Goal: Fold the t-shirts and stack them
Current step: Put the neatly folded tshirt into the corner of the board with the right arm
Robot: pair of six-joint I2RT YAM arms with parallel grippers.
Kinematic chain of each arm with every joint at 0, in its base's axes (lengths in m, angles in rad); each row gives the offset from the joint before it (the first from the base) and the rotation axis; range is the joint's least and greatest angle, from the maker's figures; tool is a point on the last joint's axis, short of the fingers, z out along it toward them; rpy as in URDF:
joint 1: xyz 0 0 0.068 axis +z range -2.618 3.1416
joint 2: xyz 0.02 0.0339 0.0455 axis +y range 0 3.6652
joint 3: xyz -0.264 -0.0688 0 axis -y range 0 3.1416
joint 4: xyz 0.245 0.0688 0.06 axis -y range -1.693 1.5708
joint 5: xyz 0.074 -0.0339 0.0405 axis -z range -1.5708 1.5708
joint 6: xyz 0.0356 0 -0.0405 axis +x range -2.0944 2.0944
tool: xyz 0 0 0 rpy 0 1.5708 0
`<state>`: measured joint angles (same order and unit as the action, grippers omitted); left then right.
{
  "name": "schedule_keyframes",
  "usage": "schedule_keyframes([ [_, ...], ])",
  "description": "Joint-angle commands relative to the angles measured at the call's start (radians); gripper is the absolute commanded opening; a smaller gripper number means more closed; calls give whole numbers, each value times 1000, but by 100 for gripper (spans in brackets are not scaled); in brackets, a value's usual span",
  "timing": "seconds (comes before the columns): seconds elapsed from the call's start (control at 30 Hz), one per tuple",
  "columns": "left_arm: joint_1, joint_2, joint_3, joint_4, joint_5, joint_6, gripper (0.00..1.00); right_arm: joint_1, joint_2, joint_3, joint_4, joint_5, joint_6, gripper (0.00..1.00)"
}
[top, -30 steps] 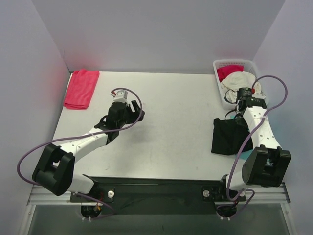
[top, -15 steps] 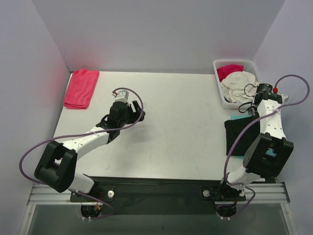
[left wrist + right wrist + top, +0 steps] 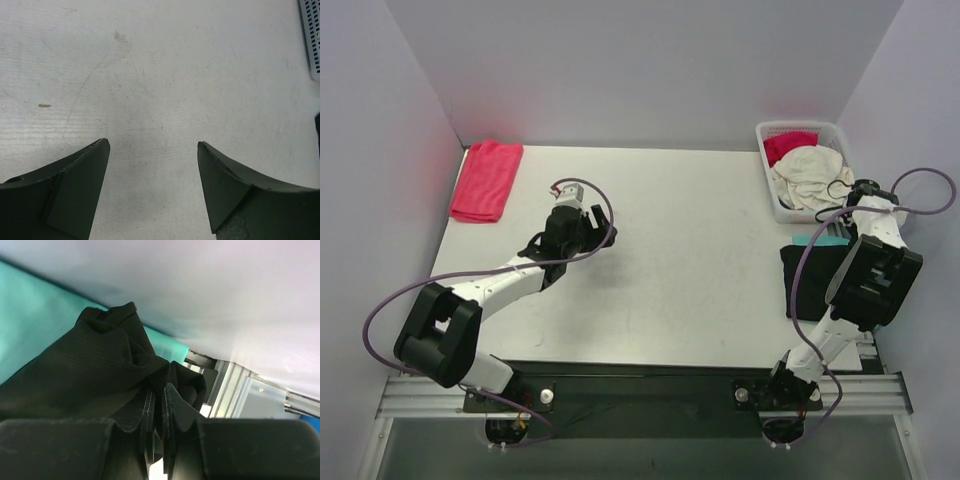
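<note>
From above, a folded red t-shirt (image 3: 485, 181) lay at the counter's (image 3: 700, 220) far left corner, and a cream t-shirt (image 3: 810, 172) and a second red t-shirt (image 3: 787, 146) filled the basket (image 3: 767, 131) at the far right corner. A black t-shirt (image 3: 808, 285) sat by the right edge, with a teal t-shirt (image 3: 801, 241) showing at its far side. The left gripper (image 3: 592, 232) hung over the counter's left middle. Its wrist view showed the jaws spread wide above bare counter. The right wrist view showed the right gripper (image 3: 159, 392) pinching black cloth, with teal behind.

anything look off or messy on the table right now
The black shirt is bunched at the right edge of the table, over the teal shirt, one fold pinched in the shut right gripper. Nothing else stands out.
</note>
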<state>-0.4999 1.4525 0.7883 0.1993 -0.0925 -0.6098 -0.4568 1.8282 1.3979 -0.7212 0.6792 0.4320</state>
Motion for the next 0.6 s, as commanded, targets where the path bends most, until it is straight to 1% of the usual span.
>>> schedule_keyframes([
  [0.0,8,14,43,40,8,1,82,-11,16,44,-37,121,63,0],
  [0.03,8,16,42,41,8,1,82,-13,19,47,-43,128,77,10],
  [0.1,8,17,40,41,8,2,82,-13,19,50,-50,137,89,23],
  [0.13,8,16,40,40,8,4,82,-13,14,52,-56,141,100,36],
  [0.2,8,14,38,40,7,5,83,-11,-9,50,-60,154,106,46],
  [0.23,8,14,37,38,7,8,83,-11,-20,50,-61,154,108,53],
  [0.4,9,9,31,42,7,7,83,7,-116,49,-73,181,106,59],
  [0.47,9,11,32,45,8,8,83,26,-145,43,-72,169,99,59],
  [0.57,9,11,32,46,8,7,83,99,-214,21,-72,169,90,59],
])
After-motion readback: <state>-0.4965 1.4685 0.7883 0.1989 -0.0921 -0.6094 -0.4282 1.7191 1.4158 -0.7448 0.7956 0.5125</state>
